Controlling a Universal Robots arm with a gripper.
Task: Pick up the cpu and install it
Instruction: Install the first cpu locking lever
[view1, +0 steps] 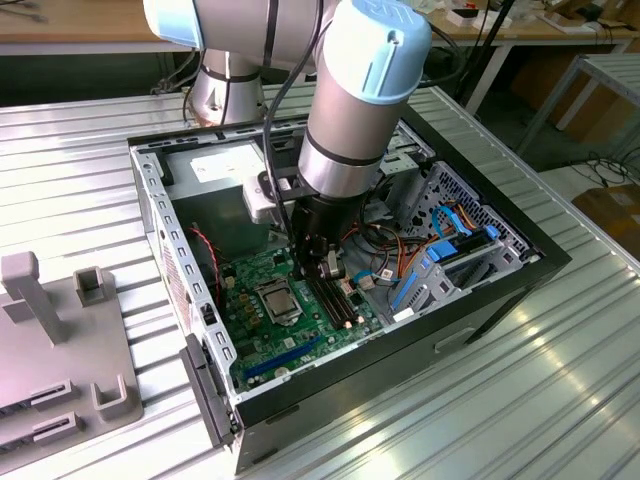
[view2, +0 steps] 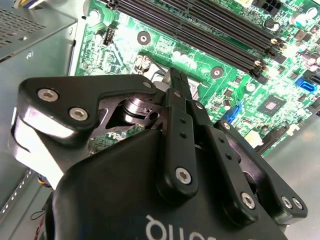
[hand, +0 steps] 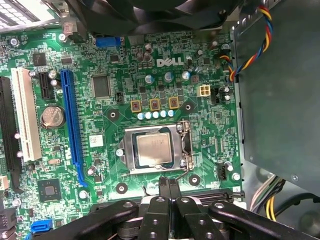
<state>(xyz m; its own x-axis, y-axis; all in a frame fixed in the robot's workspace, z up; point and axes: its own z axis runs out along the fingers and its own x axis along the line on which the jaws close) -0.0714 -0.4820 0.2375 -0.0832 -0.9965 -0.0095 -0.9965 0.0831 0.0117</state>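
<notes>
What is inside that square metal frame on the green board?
A flat silver chip sits inside the metal frame on the green board. Whatever lies under the chip is covered.

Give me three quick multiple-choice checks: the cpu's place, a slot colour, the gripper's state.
1. Where is the cpu? A in the motherboard socket; B on the grey stand; C on the case floor.
2. The long slot beside the white slot is: A red; B blue; C yellow.
3. The gripper is: A wide open; B shut; C clamped on a cable.
Answers: A, the chip lies inside the socket frame; B, it is plainly blue; B, the fingers meet with nothing between them.
</notes>
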